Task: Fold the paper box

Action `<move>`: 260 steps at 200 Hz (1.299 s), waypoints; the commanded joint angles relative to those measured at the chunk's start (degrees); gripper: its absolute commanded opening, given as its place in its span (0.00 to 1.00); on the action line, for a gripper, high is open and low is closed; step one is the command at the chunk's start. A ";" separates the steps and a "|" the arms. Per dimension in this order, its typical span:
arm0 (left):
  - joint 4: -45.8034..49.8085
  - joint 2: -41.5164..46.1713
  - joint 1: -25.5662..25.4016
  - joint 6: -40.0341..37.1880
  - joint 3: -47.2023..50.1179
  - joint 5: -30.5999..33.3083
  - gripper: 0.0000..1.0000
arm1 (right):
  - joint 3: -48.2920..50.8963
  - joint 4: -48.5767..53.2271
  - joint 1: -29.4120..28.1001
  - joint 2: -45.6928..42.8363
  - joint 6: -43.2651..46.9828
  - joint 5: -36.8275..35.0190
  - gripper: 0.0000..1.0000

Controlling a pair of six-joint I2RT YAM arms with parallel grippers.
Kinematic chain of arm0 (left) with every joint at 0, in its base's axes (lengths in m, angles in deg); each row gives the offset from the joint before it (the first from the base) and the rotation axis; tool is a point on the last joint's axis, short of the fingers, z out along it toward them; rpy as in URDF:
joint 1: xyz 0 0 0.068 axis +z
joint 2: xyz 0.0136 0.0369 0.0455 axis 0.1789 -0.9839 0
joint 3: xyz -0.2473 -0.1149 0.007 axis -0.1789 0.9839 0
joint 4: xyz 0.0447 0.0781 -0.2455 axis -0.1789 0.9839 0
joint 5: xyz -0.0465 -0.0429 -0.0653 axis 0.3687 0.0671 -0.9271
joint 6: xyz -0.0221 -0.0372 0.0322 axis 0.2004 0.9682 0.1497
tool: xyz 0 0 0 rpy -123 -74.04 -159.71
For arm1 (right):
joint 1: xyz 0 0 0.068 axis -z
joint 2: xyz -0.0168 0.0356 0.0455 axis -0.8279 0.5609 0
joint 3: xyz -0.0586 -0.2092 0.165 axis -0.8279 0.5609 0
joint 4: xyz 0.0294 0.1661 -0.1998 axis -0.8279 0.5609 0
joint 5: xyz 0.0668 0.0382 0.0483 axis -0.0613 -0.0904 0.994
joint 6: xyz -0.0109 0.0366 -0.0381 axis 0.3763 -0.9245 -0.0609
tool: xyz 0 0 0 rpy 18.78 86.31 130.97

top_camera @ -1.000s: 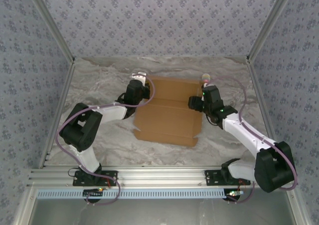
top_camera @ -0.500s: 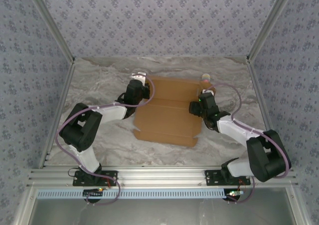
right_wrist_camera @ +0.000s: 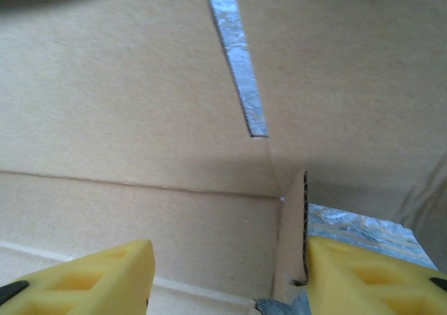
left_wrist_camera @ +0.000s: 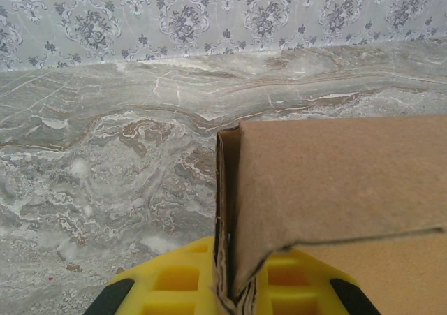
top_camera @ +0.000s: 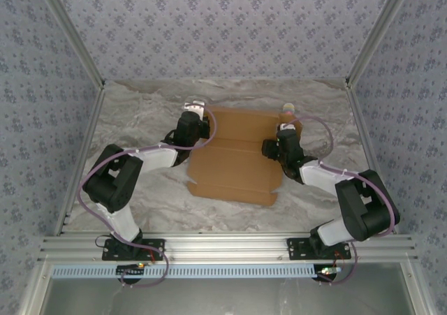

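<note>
The paper box lies as a partly folded brown sheet mid-counter. It looks light and stiff. Being corrugated, it should bend cleanly only along its scored creases, so I take it by the flap edges, close to a crease. My left fingers are clenched on an upturned flap at the sheet's far-left corner. My right fingers stand apart astride a raised flap on the right edge, gripping nothing. From above, my arms cover both grip spots, and the sheet's underside is hidden.
</note>
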 commanded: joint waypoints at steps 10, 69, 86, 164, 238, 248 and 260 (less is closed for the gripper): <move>-0.04 1.87 0.00 1.26 -2.07 -0.75 0.00 | 0.10 -4.71 -0.71 0.87 2.45 4.01 0.55; 0.00 1.87 -0.01 1.53 -1.79 -1.06 0.00 | 0.79 -7.52 -1.52 5.67 1.52 5.36 0.49; -0.01 2.12 -0.05 1.26 -1.66 -0.77 0.00 | 0.69 -6.75 -1.50 5.12 2.30 5.44 0.48; 0.58 3.29 1.40 0.46 -1.44 0.00 0.00 | -0.30 11.98 -0.82 -14.90 11.70 5.62 0.60; 0.30 4.69 4.14 -0.49 -0.38 -1.81 0.00 | -7.44 29.19 8.33 -31.52 19.23 7.88 0.61; 0.36 4.71 4.11 -0.35 -0.35 -1.99 0.00 | -7.95 29.46 10.97 -32.03 19.09 8.72 0.61; 0.38 4.69 4.09 -0.32 -0.35 -2.08 0.00 | -8.43 29.59 14.35 -31.80 18.38 10.20 0.61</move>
